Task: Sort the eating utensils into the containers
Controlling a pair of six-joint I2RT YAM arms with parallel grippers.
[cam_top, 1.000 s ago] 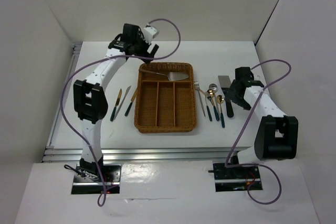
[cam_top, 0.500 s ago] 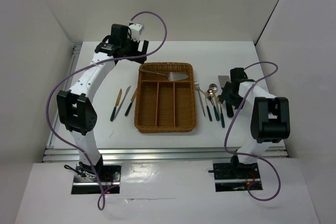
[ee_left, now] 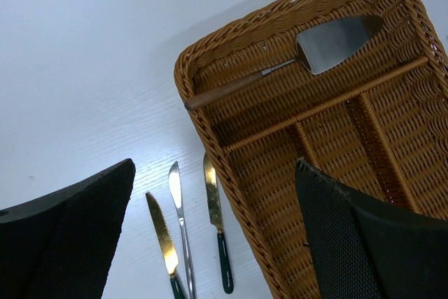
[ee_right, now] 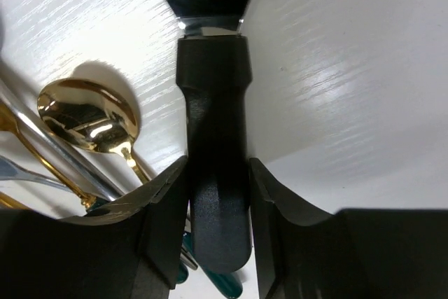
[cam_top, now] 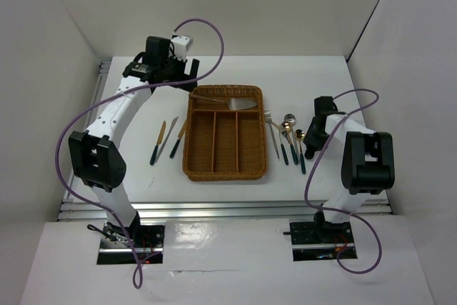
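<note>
The brown wicker tray (cam_top: 187, 141) holds a silver server (cam_top: 243, 103) in its crosswise slot (ee_left: 280, 96); the long slots look bare. Three knives (cam_top: 168, 137) lie left of the tray, also seen in the left wrist view (ee_left: 180, 208). A fork and spoons (cam_top: 288, 133) lie right of it. My right gripper (cam_top: 314, 137) (ee_right: 217, 173) points down, both fingers pressed against the black handle (ee_right: 213, 103) of a flat-bladed utensil on the table. A gold spoon (ee_right: 87, 117) lies just left of it. My left gripper (cam_top: 178, 76) (ee_left: 213, 194) hovers open and empty above the tray's far left corner.
White walls close in the table on three sides. A purple cable loops over each arm. The dark green utensil handles (cam_top: 294, 155) lie close beside the black handle. A metal rail (cam_top: 100, 76) runs along the table's left edge.
My right gripper has come down and closed its fingers onto the black handle. My left arm has swung left, away from the tray's far edge, still open.
</note>
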